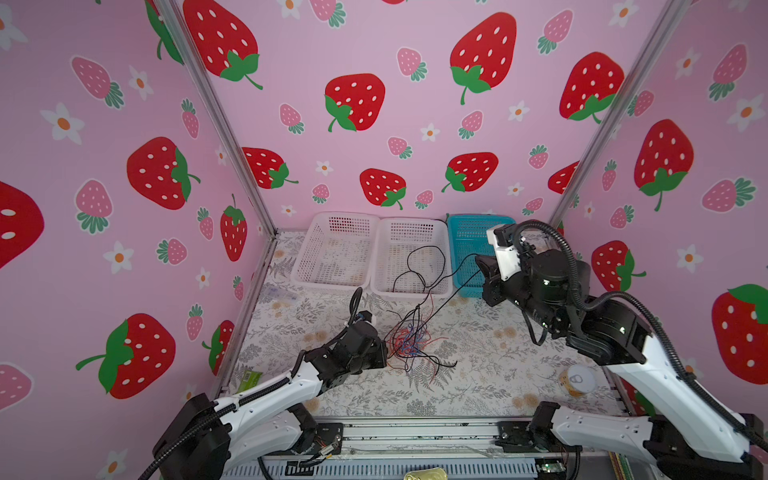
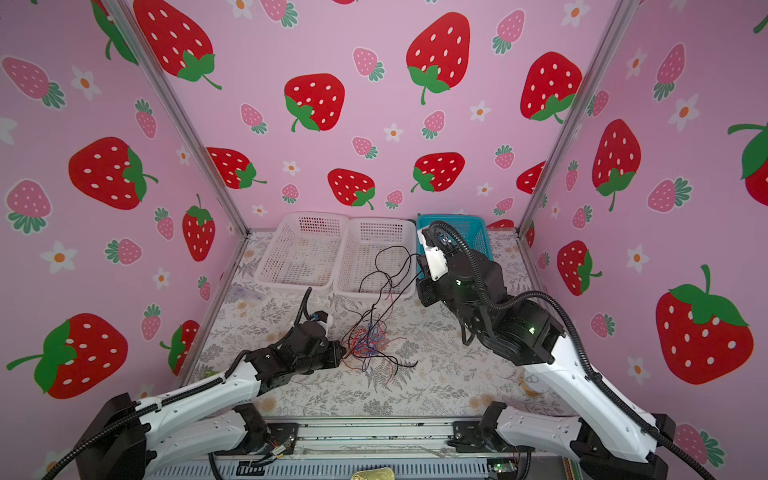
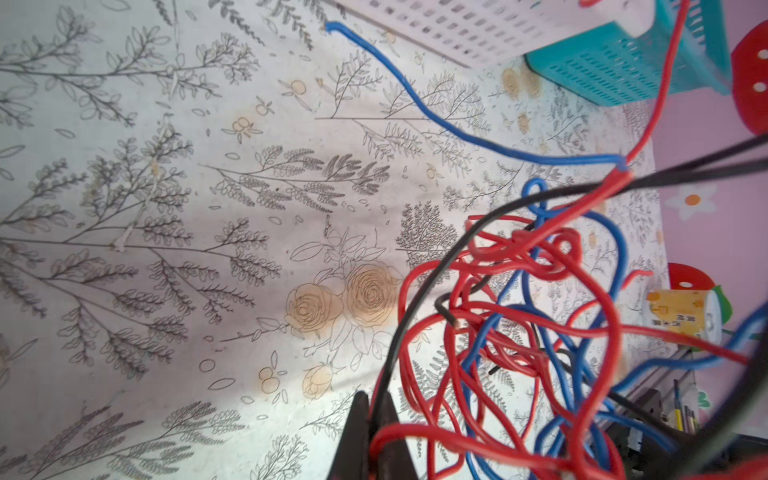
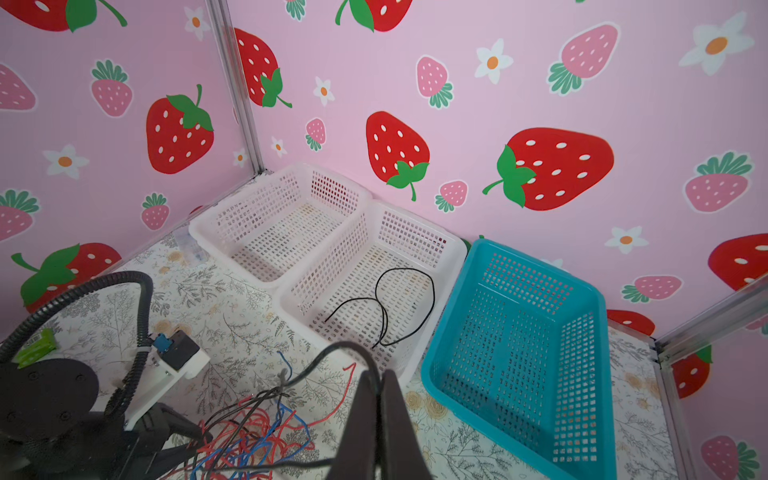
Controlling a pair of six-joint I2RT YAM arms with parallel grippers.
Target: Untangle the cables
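The cables [image 1: 409,340] [image 2: 368,340] lie as a tangled bunch of thin red, blue and black wires on the floral cloth, mid-table. My left gripper [image 1: 386,351] [image 3: 376,405] sits low at the bunch's left edge. It is shut on the cables, with a black and a red strand [image 3: 519,311] caught between its tips. My right gripper [image 1: 478,259] [image 4: 379,374] is raised near the blue basket and shut on a black strand [image 1: 449,297] that runs taut down to the bunch [image 4: 253,436]. Another black cable [image 4: 399,307] loops inside the middle white basket.
Two white baskets [image 1: 347,215] [image 1: 411,220] and a blue basket [image 1: 465,232] line the back wall. A yellow can [image 1: 577,380] stands at the front right. A green packet [image 1: 249,380] lies at the front left. Pink strawberry walls enclose three sides.
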